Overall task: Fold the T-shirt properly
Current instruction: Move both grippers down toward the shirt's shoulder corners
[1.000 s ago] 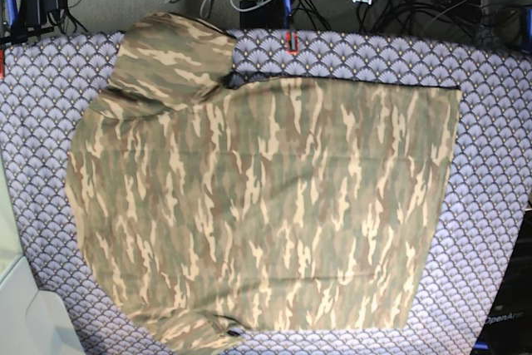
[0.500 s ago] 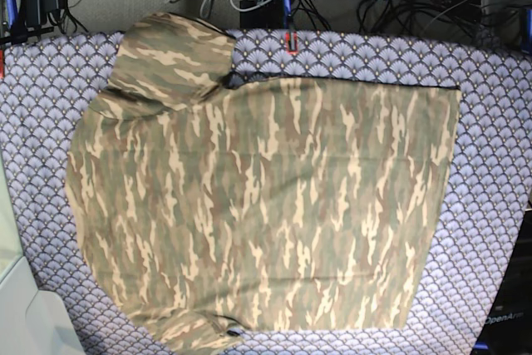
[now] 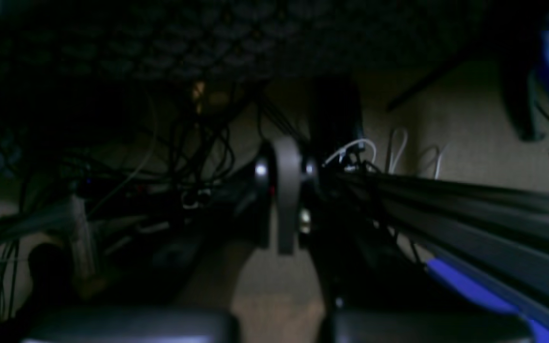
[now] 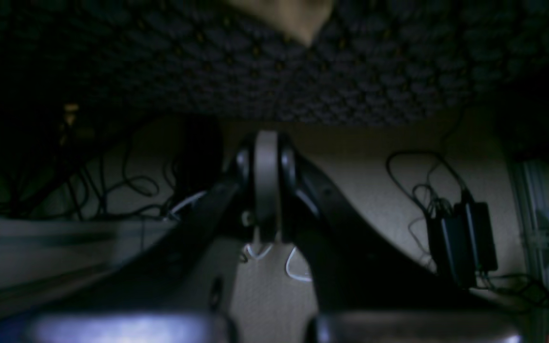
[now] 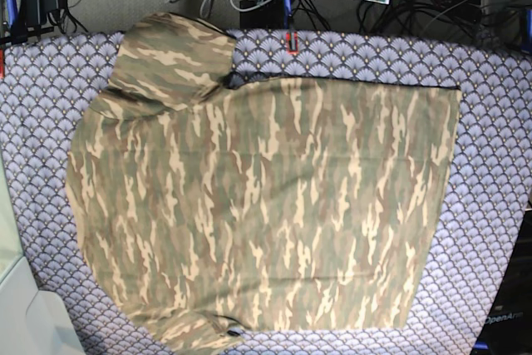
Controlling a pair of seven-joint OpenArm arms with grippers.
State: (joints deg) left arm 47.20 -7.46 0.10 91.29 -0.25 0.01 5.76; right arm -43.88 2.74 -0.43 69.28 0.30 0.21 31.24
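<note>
Your T-shirt (image 5: 258, 197) lies spread flat over most of the worktop (image 5: 490, 164), hem at the right, one sleeve at the far left. Beyond the far edge, your left fingers (image 3: 286, 190) and right fingers (image 4: 266, 183) are pressed together, holding nothing.

Only readable text: pale lettering "OpenArm", just inside the frame edge, on a dark base (image 5: 509, 322) at the bottom right corner of the base view, beside the tablecloth (image 5: 490, 164). Both wrist views are dark and blurred; no text legible there.
</note>
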